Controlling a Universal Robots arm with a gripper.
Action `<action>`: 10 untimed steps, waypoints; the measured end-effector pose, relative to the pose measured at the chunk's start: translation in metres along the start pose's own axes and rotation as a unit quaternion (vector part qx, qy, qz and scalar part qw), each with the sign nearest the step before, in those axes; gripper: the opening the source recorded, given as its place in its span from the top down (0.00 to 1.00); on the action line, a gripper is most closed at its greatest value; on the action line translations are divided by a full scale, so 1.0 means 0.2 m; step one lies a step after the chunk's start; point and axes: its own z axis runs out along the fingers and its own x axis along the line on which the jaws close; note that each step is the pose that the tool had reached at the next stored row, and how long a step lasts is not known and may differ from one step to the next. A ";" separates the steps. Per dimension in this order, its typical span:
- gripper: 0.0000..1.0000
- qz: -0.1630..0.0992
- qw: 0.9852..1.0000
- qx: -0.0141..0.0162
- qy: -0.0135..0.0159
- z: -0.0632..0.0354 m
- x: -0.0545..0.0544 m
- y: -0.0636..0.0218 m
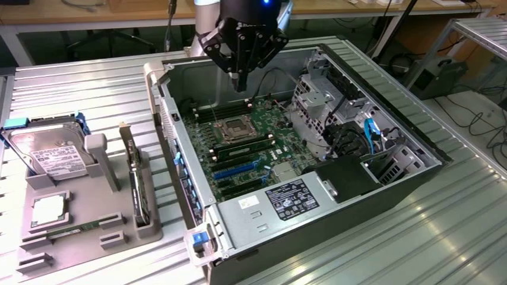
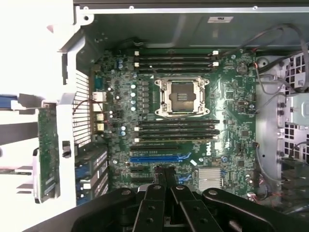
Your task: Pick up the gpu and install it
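jaws shut and empty over the open case, gpu in its holder

the jaws are pressed fully together with nothing between them. they hang at the upper middle of the exterior view, above the motherboard of the open computer case. the gpu stands on edge in a grey holder on the table, at the lower left of the exterior view. it is just outside the case wall, well apart from the jaws. a hard drive stands in the same holder.

Exterior high oblique, wrist overhead, sharing motherboard
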 end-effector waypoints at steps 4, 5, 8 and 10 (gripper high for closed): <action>0.89 0.000 1.000 0.000 0.000 -0.001 0.06 -0.001; 0.89 0.000 1.000 0.000 0.000 -0.001 0.07 -0.001; 0.89 0.000 1.000 0.000 0.000 -0.001 0.11 -0.002; 0.89 0.000 1.000 0.000 0.000 -0.001 0.13 -0.003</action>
